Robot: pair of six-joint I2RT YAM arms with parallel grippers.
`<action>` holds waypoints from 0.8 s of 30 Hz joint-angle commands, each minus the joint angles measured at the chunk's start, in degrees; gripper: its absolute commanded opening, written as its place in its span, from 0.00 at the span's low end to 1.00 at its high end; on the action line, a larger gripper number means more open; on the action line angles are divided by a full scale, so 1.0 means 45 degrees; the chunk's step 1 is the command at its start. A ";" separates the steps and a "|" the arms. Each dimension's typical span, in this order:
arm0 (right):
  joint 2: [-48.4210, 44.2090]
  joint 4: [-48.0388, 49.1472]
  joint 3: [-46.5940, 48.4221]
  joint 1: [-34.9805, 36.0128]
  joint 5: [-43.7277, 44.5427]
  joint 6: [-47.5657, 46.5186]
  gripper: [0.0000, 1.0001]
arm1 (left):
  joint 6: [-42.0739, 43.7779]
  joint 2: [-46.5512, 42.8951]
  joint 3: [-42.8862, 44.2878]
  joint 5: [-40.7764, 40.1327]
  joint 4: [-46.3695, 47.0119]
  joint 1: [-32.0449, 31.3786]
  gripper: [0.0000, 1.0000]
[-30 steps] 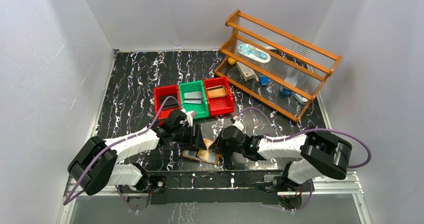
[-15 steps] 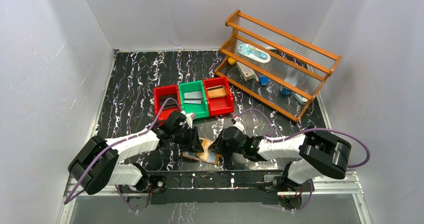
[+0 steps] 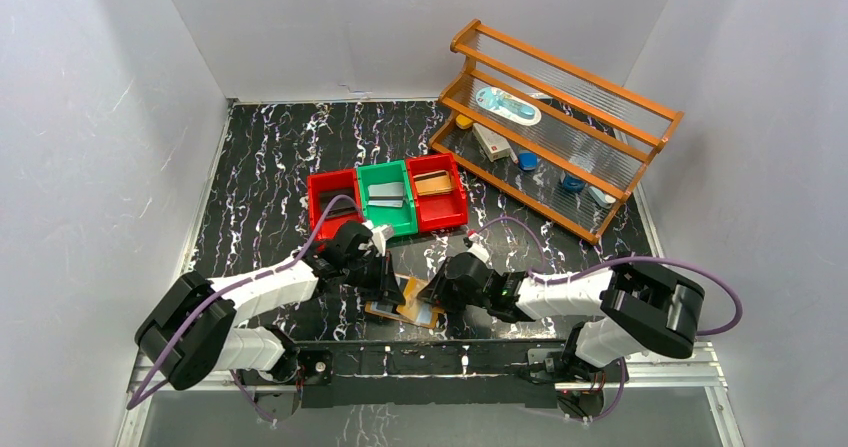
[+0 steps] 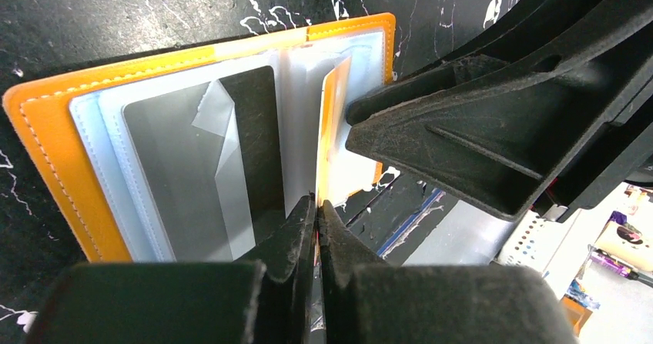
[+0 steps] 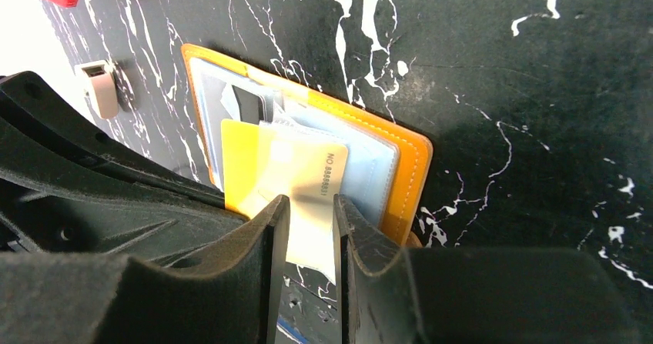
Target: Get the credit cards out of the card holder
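The tan-orange card holder (image 3: pixel 405 305) (image 4: pixel 46 167) (image 5: pixel 412 167) lies open on the black marble table near the front edge. A grey credit card (image 4: pixel 177 175) sits in its clear left pocket. A yellow card (image 4: pixel 333 128) (image 5: pixel 240 167) stands raised out of the middle pockets, and my left gripper (image 3: pixel 394 288) (image 4: pixel 316 205) is shut on its thin lower edge. The yellow card (image 5: pixel 308 171) has a printed number on it. My right gripper (image 3: pixel 432 292) (image 5: pixel 310 213) hovers at the holder's right half, jaws slightly apart over the yellow card, clamping nothing visible.
Behind the holder stand a red bin (image 3: pixel 332 199), a green bin (image 3: pixel 387 195) and another red bin (image 3: pixel 440 189). A wooden rack (image 3: pixel 560 117) with small items fills the back right. The table's front rail (image 3: pixel 430 352) runs just below the holder.
My left gripper's jaws have closed from apart to shut on the yellow card's edge, the hand shifting slightly toward the holder. The right gripper has stayed put.
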 commanded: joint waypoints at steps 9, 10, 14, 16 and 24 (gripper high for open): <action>-0.0373 -0.2475 -0.0141 0.0049 0.0791 -0.0553 0.36 | 0.0211 -0.1161 0.0383 -0.1245 -0.1565 -0.0006 0.00; -0.0402 -0.2566 -0.0075 0.0058 0.0806 -0.0585 0.37 | 0.0194 -0.1235 0.0395 -0.1249 -0.1597 -0.0006 0.00; -0.0579 -0.2594 0.0085 0.0045 0.0811 -0.0885 0.36 | 0.0212 -0.1436 0.0409 -0.1319 -0.1707 -0.0006 0.00; -0.0832 -0.2349 0.0199 0.0058 0.0670 -0.1237 0.37 | 0.0209 -0.1445 0.0387 -0.1243 -0.1623 -0.0016 0.00; -0.1137 -0.0809 0.1386 0.0062 -0.0761 -0.3072 0.39 | 0.0211 -0.0910 0.0372 -0.0705 -0.1251 0.0004 0.00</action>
